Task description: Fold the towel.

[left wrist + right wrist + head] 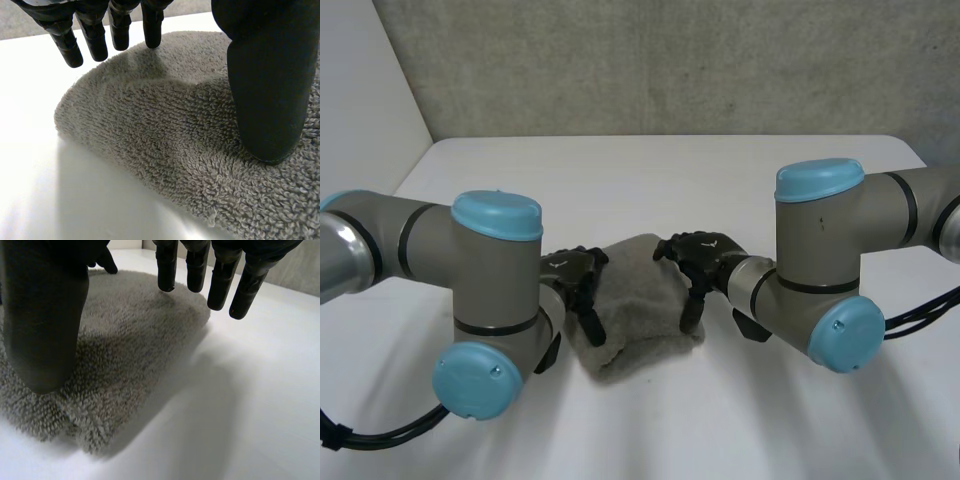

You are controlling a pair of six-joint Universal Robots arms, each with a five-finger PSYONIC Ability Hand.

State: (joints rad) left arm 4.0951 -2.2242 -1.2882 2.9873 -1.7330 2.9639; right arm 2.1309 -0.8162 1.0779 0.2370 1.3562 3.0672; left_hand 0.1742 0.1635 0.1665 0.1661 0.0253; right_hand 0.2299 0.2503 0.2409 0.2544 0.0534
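Note:
A grey terry towel (640, 300) lies folded into a small thick bundle on the white table (670, 170), between my two hands. My left hand (575, 280) is at the bundle's left edge. In its wrist view the thumb (270, 90) rests on the towel (165, 135) while the straight fingers (95, 40) hover over its far rounded edge. My right hand (700, 260) is at the bundle's right edge. Its thumb (45, 315) presses the pile of the towel (130, 340), and the fingers (200, 275) stay straight above the far side. Neither hand is curled round the cloth.
Both forearms and their blue-capped elbows (485, 375) (845, 335) hang low over the near part of the table, flanking the towel. A grey wall (670, 60) stands behind the table's far edge. Bare white tabletop stretches behind the towel.

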